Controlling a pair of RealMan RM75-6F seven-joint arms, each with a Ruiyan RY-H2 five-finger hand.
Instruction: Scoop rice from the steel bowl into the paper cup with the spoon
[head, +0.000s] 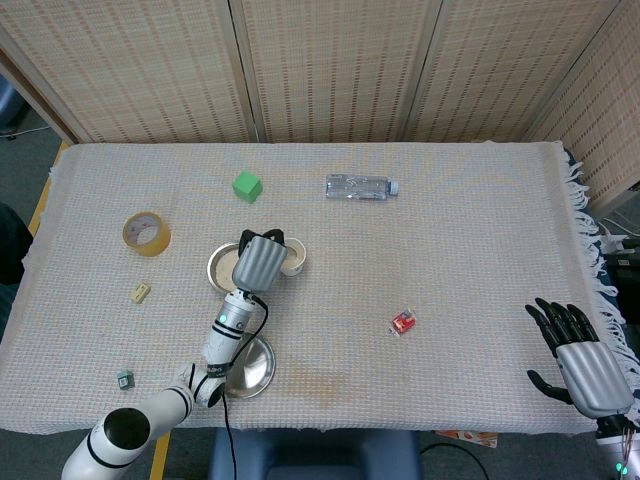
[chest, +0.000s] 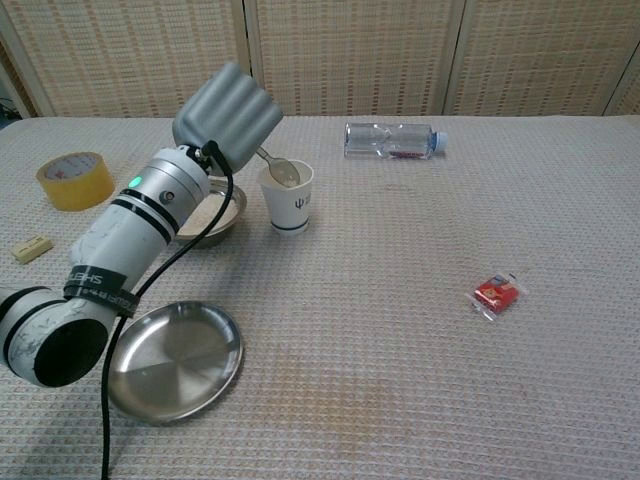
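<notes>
Spoon (chest: 282, 170) in closed left robot hand (chest: 228, 117), over paper cup (chest: 288, 197)

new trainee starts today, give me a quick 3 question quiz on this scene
1. True or false: the spoon has its bowl over the mouth of the paper cup.
2. Which thing lies nearest the green cube? A) red packet B) tape roll C) steel plate
3. Fill in: the right hand holds ____.

Key
1. True; the left hand holds the spoon there, beside the steel bowl of rice.
2. B
3. Nothing; its fingers are spread, over the table's front right corner.
</notes>
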